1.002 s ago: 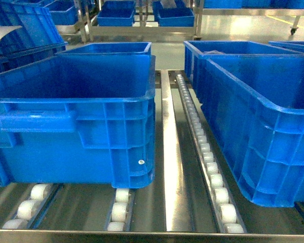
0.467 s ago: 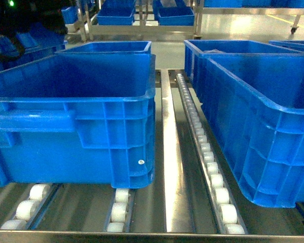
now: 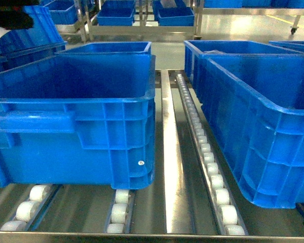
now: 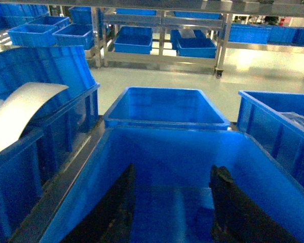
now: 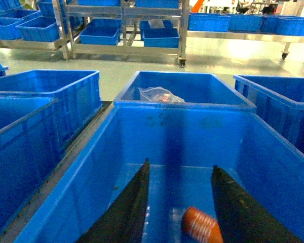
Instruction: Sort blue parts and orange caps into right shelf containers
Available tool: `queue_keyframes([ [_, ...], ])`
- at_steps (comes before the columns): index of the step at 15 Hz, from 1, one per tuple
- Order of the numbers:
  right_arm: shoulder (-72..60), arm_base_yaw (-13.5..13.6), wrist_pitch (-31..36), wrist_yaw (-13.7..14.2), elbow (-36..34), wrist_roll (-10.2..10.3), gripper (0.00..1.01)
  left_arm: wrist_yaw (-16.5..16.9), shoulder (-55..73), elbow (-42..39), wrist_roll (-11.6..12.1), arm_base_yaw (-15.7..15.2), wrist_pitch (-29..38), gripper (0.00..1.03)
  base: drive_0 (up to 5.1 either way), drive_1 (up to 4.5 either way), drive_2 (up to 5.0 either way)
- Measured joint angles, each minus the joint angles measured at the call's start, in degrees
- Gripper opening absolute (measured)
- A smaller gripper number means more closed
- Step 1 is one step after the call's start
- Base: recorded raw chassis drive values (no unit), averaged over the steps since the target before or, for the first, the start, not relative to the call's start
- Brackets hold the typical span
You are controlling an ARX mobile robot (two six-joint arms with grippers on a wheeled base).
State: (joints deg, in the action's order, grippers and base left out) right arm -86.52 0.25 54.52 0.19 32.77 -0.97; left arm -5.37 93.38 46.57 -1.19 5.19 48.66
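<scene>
The fingers (image 5: 127, 207) of the right gripper (image 5: 180, 202) stood spread wide with nothing between them, hanging over the inside of a blue crate (image 5: 116, 152). An orange cap (image 5: 201, 225), ribbed, glossy and oblong, lay on that crate's floor near the right finger, apart from both fingers. Just beyond it stood a second blue crate (image 5: 185, 98), holding a crumpled clear plastic bag (image 5: 159, 94) with something reddish inside.

The left gripper (image 4: 172, 202) also had its fingers (image 4: 124, 202) parted and bare, above the floor of the near left crate (image 4: 182, 147), where a dark blue part showed near the right finger. A smaller blue crate (image 4: 164, 106) sat directly behind it. Farther left, a tilted blue crate (image 4: 45, 66) held a curved pale sheet (image 4: 20, 111).

From the head view, the left crate (image 3: 91, 111) and right crate (image 3: 258, 126) rested well apart on a steel roller shelf (image 3: 164, 152), with a line of white rollers (image 3: 205, 152) between them. More blue bins (image 3: 116, 12) stood on far racks.
</scene>
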Motion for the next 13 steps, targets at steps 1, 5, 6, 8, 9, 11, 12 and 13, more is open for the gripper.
queue_keyframes([
  [1,3.1,0.0,0.9,0.0,-4.5,0.1,0.3,0.5,-4.1,-6.2,0.2,-0.8,2.6,0.27,0.0,0.0,0.0],
  [5,14.0,0.0,1.7,0.0,-16.8,0.3,0.03,2.2,-14.9,-23.5,0.2,-2.1,6.3,0.02,0.0,0.0,0.0],
  [6,16.4,0.0,1.1,0.0,-18.8,0.3,0.03,4.6,-17.6,-26.1,0.2,-3.8,6.7,0.02,0.0,0.0,0.0],
  [8,22.1,0.0,-0.9,0.0,-22.8,0.3,0.02,5.0,-23.0,-31.7,0.3,-5.4,6.1,0.02,0.0,0.0,0.0],
  [9,24.9,0.0,-2.2,0.0,-24.2,0.3,0.02,5.2,-25.5,-33.7,0.3,-5.3,5.5,0.02,0.0,0.0,0.0],
  [11,27.6,0.0,0.5,0.0,-27.8,0.3,0.02,5.4,-31.0,-37.0,0.3,-5.1,3.6,0.02,0.0,0.0,0.0],
  [12,29.2,0.0,-2.6,0.0,-29.3,0.3,0.02,5.3,-33.7,-38.5,0.3,-5.1,2.2,0.02,0.0,0.0,0.0],
  [13,32.5,0.0,-5.0,0.0,-30.6,0.3,0.02,5.3,-36.3,-39.7,0.3,-5.2,0.6,0.02,0.0,0.0,0.0],
])
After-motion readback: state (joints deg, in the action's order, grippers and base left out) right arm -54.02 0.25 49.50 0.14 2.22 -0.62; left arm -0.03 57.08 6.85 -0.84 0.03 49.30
